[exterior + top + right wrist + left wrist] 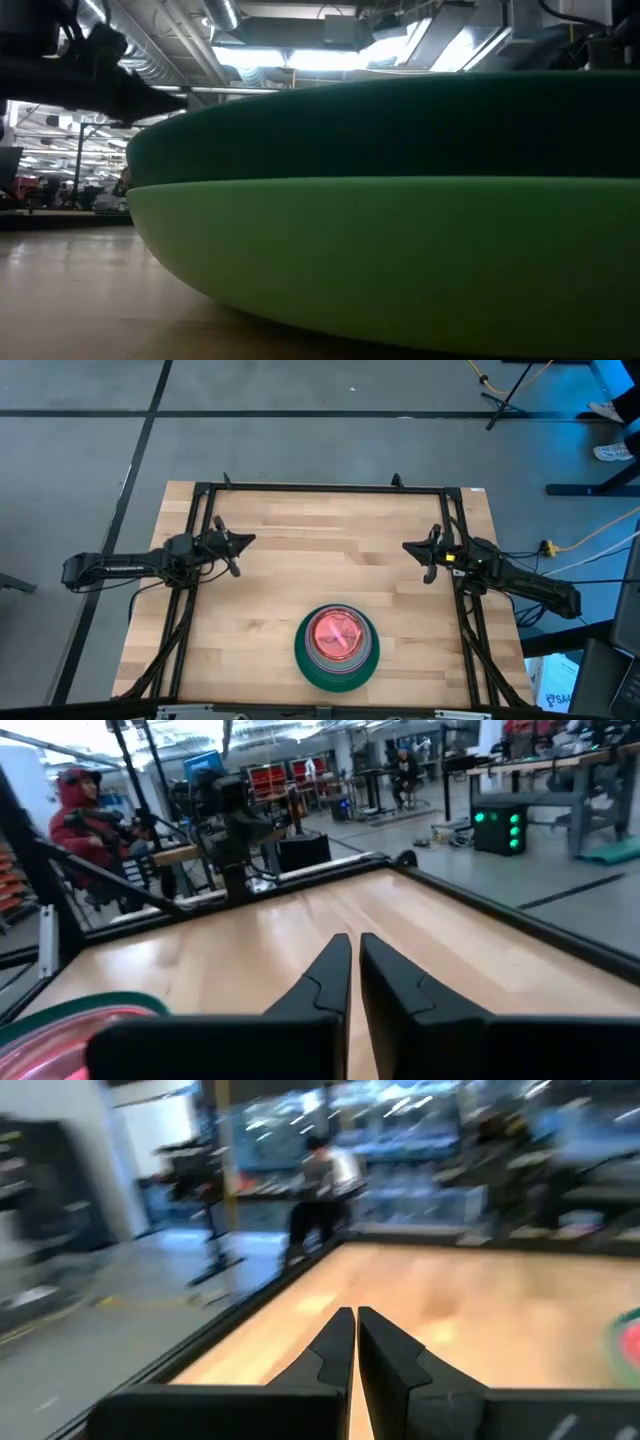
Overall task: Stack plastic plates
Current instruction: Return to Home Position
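the stacking is judged to be finished: every one of the plastic plates that can be seen is gathered into a single stack (337, 648) on the table (300, 525), midway between the two arms and toward the edge at the bottom of the high view, and no loose plate is seen anywhere else on the wood. in the low view the pile is seen from close up, with a mint plate (400, 260) resting on the tabletop and a dark green plate (400, 125) nested in it; the smaller plates above are hidden from that camera. from above, a pink-red plate (336, 632) is shown on top, ringed by paler layers whose number and colours cannot be made out, with the dark green rim outermost. nothing is held by either arm. the left gripper (246, 541) is positioned over the left side of the table, well apart from the stack, and its fingers are shown pressed together and empty in its wrist view. the right gripper (410, 547) is placed likewise on the right side, its fingers also pressed together with nothing between them. only the parking of both arms at their rest pose is judged to be left, since no further plate is there to be placed
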You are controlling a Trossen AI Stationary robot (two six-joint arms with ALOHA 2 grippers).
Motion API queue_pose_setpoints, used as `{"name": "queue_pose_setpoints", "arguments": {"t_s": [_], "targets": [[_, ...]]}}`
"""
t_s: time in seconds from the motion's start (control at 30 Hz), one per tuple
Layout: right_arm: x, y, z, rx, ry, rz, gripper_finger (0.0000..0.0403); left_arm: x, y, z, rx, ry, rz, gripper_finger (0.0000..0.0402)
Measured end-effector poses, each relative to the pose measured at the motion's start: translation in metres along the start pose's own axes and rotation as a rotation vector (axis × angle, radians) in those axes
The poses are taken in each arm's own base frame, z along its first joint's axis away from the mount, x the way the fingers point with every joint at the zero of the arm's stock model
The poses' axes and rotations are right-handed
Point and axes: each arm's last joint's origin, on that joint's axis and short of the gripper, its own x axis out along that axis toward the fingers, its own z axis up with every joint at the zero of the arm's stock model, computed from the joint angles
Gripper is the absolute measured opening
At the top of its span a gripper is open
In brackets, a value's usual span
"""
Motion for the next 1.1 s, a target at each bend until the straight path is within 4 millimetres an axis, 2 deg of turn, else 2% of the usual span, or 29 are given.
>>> {"name": "queue_pose_setpoints", "arguments": {"t_s": [0.2,0.37,0.47,1.1], "targets": [[0.001,-0.001,-0.002,0.000,0.018,-0.015,0.0021,-0.002,0.005,-0.011,-0.003,0.115,0.163,0.0011],[0.001,-0.001,-0.002,0.000,0.018,-0.012,0.0021,-0.002,0.000,-0.009,-0.073,0.092,0.000,0.0011],[0.001,-0.001,-0.002,0.000,0.020,-0.012,0.0021,-0.002,-0.001,-0.003,-0.148,0.030,-0.039,0.0011],[0.001,-0.001,-0.002,0.000,0.020,-0.012,0.0021,-0.002,-0.001,0.000,-0.167,0.006,-0.045,0.0011]]}}
